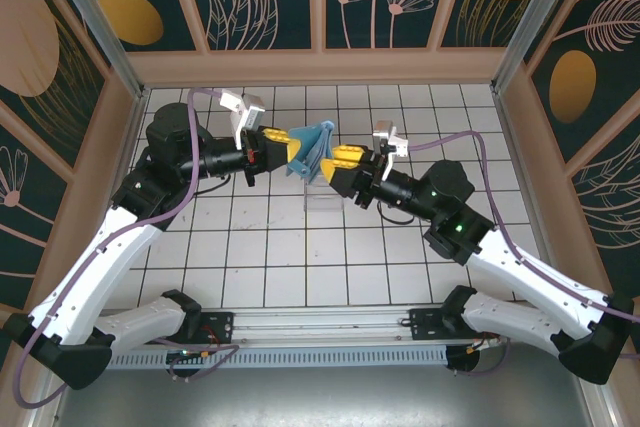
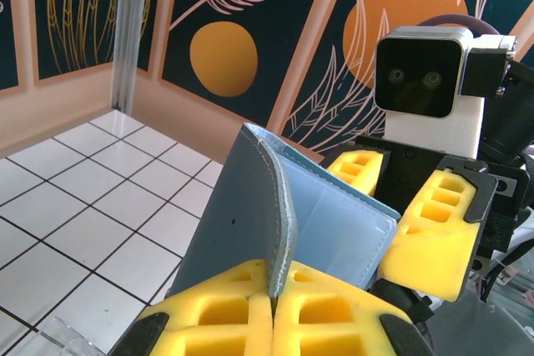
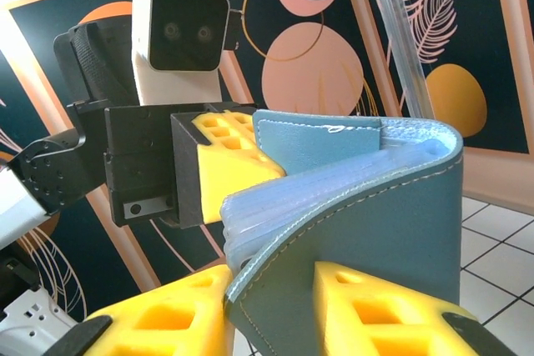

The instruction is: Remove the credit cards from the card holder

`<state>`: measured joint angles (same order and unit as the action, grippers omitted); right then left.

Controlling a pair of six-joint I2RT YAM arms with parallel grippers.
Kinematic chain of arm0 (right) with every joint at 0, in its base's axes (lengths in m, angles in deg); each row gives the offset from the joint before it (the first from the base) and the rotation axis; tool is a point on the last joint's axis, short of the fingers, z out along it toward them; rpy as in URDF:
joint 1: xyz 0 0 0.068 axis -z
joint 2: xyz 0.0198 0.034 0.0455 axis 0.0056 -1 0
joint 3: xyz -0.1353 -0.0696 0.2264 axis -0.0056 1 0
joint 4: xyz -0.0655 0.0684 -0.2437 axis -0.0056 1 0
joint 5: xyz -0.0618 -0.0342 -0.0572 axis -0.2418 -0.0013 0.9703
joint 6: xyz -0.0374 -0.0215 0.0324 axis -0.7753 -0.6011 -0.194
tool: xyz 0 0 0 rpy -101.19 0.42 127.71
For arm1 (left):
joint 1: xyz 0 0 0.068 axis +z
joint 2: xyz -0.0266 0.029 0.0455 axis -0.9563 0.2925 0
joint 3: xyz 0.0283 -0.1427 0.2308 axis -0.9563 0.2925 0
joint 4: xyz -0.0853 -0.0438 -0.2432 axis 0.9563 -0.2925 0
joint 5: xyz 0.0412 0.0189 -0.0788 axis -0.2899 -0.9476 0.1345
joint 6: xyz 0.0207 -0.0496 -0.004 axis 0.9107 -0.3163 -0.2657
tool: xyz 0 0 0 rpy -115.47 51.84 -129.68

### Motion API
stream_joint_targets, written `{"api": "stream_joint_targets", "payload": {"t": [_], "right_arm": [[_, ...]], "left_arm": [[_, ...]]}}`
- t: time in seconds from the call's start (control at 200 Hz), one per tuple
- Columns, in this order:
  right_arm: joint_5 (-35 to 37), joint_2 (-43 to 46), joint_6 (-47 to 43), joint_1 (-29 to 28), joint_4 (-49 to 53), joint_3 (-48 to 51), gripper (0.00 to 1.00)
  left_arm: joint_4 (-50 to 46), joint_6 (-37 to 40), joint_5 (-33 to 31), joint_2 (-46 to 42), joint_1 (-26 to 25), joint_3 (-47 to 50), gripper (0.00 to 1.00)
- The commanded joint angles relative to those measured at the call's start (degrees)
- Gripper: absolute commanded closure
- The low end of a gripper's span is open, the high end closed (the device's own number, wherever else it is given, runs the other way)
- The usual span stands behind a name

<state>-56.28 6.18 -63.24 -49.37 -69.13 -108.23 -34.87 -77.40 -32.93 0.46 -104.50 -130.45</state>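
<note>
The teal-blue card holder (image 1: pixel 312 150) hangs in the air above the tiled floor, spread open between both grippers. My left gripper (image 1: pixel 284 148) is shut on the edge of one flap (image 2: pixel 242 223), its yellow fingertips (image 2: pixel 250 289) pressed together on the leather. My right gripper (image 1: pixel 337 158) is part open around the other flap (image 3: pixel 375 223), one pad inside and one outside. Pale clear inner sleeves (image 3: pixel 317 193) fan out between the flaps. The credit cards are hidden; none pokes out of the slots. In the right wrist view, a left-gripper finger (image 3: pixel 225 164) sits behind the wallet.
A clear plastic box (image 1: pixel 325 195) stands on the white tiled floor (image 1: pixel 300 257) just below the wallet; its corner (image 2: pixel 67 335) shows in the left wrist view. Wooden-trimmed patterned walls enclose the floor on three sides.
</note>
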Motion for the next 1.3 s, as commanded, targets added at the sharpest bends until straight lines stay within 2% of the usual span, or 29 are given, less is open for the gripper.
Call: {"api": "stream_joint_targets", "payload": {"t": [0.0, 0.22, 0.5, 0.656, 0.776, 0.846, 1.111, 1.231, 1.291], "right_arm": [[-1.63, -0.24, -0.94, -0.89, -3.64, -1.15, 0.68], [-1.68, -0.64, -1.21, -1.03, -3.60, -1.50, 0.63], [2.02, -1.14, -2.19, -1.20, -0.70, -2.69, 0.91], [8.29, -0.84, -2.11, -1.22, 2.79, -3.55, 0.98], [13.43, -1.12, -1.81, -1.20, 5.87, -4.00, 0.97], [14.55, -1.45, -1.38, -1.20, 6.35, -4.20, 0.92], [17.84, -2.72, -1.10, -1.20, 6.21, -4.60, 0.88], [18.34, -2.72, -1.14, -1.24, 5.21, -4.22, 0.78], [18.23, -2.84, -1.14, -1.20, 4.85, -4.18, 0.78]], "left_arm": [[3.37, -0.90, 2.23, -0.17, 0.04, -0.57, 1.00], [3.63, -1.07, 2.70, -0.17, 0.05, -0.57, 1.00], [3.83, -1.35, 3.07, -0.48, 0.06, -0.46, 1.00], [2.04, -0.01, 0.28, -0.77, 0.10, -0.56, 1.00], [1.61, 0.30, 0.46, -0.54, 0.09, -0.23, 1.00], [1.70, 0.21, 1.56, -0.35, 0.04, -0.09, 1.00], [4.05, -0.06, 10.26, -0.78, 0.04, 0.98, 1.00], [4.16, 0.16, 11.76, -1.21, 0.04, 1.27, 1.00], [4.16, 0.26, 11.89, -1.39, 0.06, 1.35, 1.00]]}}
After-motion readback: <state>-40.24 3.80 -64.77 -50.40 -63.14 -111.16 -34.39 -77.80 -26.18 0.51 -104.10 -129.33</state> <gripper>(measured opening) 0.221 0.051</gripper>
